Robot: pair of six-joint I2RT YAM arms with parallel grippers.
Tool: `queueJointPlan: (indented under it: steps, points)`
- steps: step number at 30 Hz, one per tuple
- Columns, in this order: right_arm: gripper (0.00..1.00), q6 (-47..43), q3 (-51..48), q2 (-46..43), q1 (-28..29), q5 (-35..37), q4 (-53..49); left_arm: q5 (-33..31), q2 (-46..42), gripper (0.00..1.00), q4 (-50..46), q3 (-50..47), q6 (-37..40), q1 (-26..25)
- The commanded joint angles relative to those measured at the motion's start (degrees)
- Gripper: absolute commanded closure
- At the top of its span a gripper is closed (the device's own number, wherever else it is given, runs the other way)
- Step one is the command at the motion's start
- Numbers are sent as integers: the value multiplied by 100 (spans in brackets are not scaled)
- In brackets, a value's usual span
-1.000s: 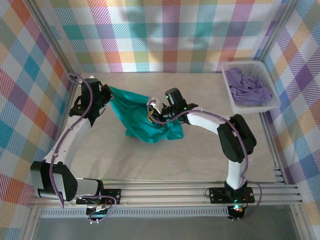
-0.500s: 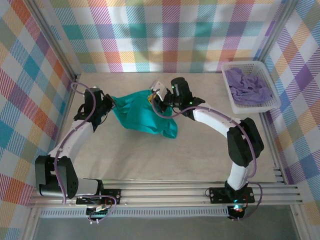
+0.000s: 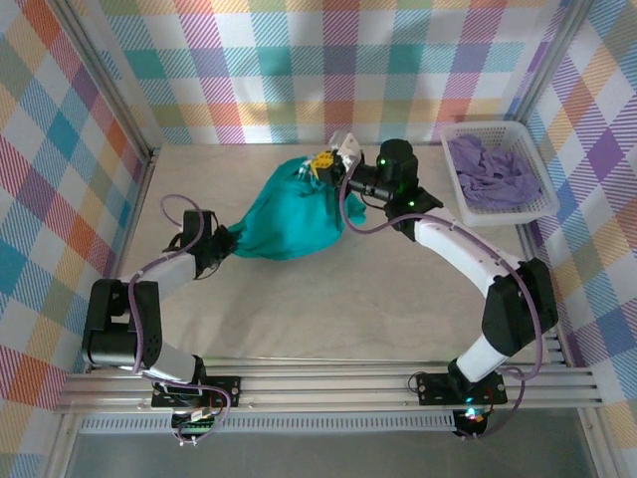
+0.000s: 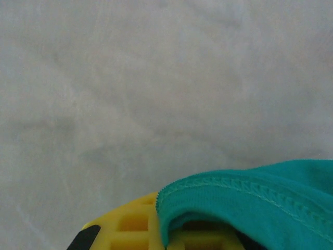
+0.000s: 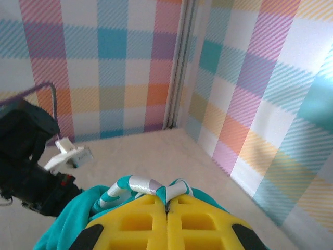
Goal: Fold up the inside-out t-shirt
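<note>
Teal inside-out t-shirt [image 3: 294,214] bunched over table [image 3: 398,289] far-centre | left gripper [image 3: 221,242] clamped on hem [image 4: 229,183], right gripper [image 3: 326,167] pinched shut on opposite edge | cloth should be drawn taut, lowered flat evenly

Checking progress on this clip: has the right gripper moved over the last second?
Yes. The right gripper has carried the t-shirt toward the back wall and closer to the white basket.
</note>
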Motion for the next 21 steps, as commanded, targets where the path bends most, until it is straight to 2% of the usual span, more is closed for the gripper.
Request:
queueJointPlan:
  steps: [1,3,5,7,9,13,17,19,21]
  points:
    - [100,-336,-229,213,40,-185,-77,345,-352,71,385,-92,64,-21]
    - [100,-282,-226,308,40,-320,-101,322,-682,52,299,-93,137,-126]
    - [100,-337,-192,377,40,-462,-178,327,-1070,40,358,-124,239,-326]
    - [100,-450,-143,441,40,-592,-317,449,-1426,30,544,-136,289,-577]
    - [100,-536,-168,491,40,-639,-368,818,-1616,24,796,-37,244,-848]
    - [100,-540,-190,520,41,-625,-360,1437,-1476,23,845,471,-37,-1309]
    - [100,-285,-190,524,40,-670,-177,1549,-1161,26,966,914,-186,-1845]
    - [100,-84,-208,503,44,-668,-24,1486,-901,37,923,1118,-176,-2010]
    - [100,144,-196,415,40,-539,131,1431,-574,58,858,1255,-181,-2064]
